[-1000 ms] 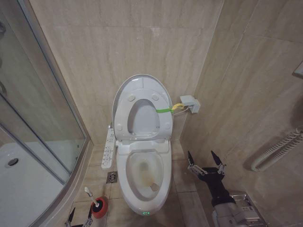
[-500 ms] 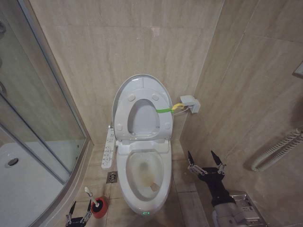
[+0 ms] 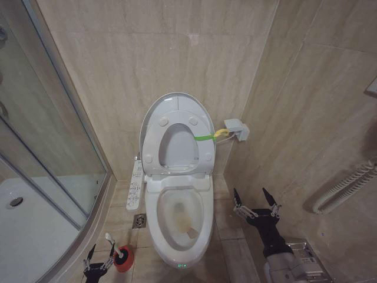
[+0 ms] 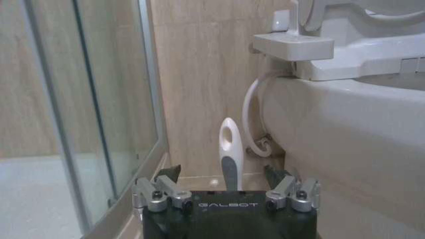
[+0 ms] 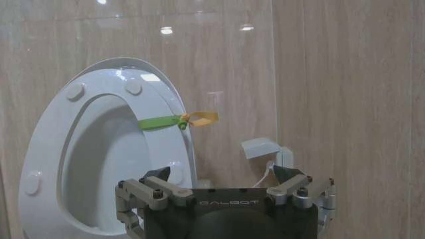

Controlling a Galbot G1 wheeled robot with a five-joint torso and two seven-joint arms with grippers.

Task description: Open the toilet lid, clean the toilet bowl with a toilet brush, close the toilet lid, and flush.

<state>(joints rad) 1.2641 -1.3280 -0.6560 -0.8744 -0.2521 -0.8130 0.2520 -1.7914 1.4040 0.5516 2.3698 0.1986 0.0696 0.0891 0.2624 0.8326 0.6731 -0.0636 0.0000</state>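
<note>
Bathroom stock, nearest first. Left gripper (image 3: 98, 264): low on the floor at about 7 o'clock from the toilet, jaws spread wide and holding nothing, just short of the toilet brush (image 3: 111, 242); from its own wrist camera the left gripper (image 4: 224, 188) has the brush's white looped handle (image 4: 228, 154) rising upright between the spread fingers (image 4: 162, 190), and whether they touch it cannot be told. Toilet brush: slim white handle leaning up out of a small round red holder cup (image 3: 124, 258), which stands on the tiled floor just beside the bowl at its 8 o'clock. Right gripper (image 3: 255, 201): raised over the floor at 3 o'clock from the bowl, near it but apart, jaws wide open and empty, facing the rear wall. Toilet bowl (image 3: 199, 242): white ceramic oval, yellowish stain inside, small green light (image 3: 181, 266) at its front rim. Floor drain (image 3: 139, 221): at 9 o'clock from the bowl. Control panel (image 3: 135, 186): white, along the toilet's side at 10 o'clock. Seat (image 3: 177, 146): ring-shaped, raised upright, a green band (image 3: 204, 137) on its edge. Toilet lid (image 3: 177, 102): upright behind the seat, against the rear wall at 12 o'clock. Wall box (image 3: 237, 129): white, at 1 o'clock beside the lid. Shower glass (image 3: 41, 124): curved, far off at 9 to 10 o'clock.
</note>
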